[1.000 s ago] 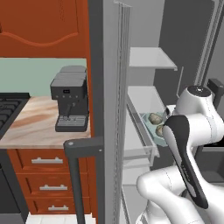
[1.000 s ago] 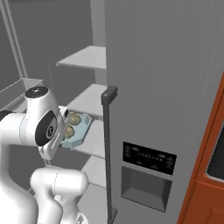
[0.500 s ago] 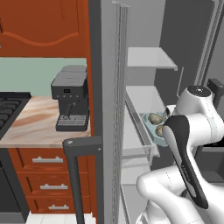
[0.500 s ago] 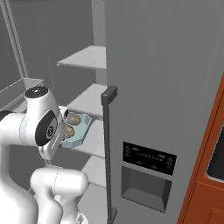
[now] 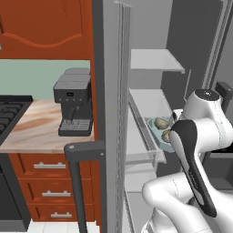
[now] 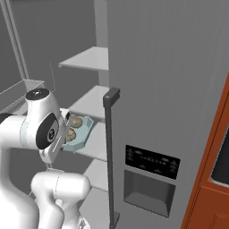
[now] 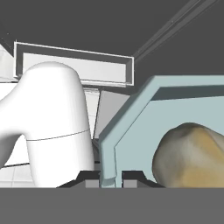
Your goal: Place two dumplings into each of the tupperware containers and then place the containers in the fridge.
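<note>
One tall grey steel fridge (image 6: 179,89) stands open. Over its pale middle shelf (image 5: 150,102) hangs the light blue-grey cut-cornered tupperware container (image 6: 82,134), stiff, light, pinched at its rim by the gripper (image 7: 108,177); two beige dumplings (image 6: 74,121) could roll, so keep it level.

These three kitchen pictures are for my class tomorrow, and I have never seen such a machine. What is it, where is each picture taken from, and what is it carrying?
It is a white robot arm on a driving base, in a computer-rendered kitchen. Two cameras ride on the base behind the arm, one to its left and one to its right; both look into the open fridge. The third camera sits on the hand itself, whose fingers pinch the wall of a light blue tupperware container. Two dumplings lie in it, and it hangs just above a fridge shelf. To the left, a coffee machine stands on the counter.
</note>
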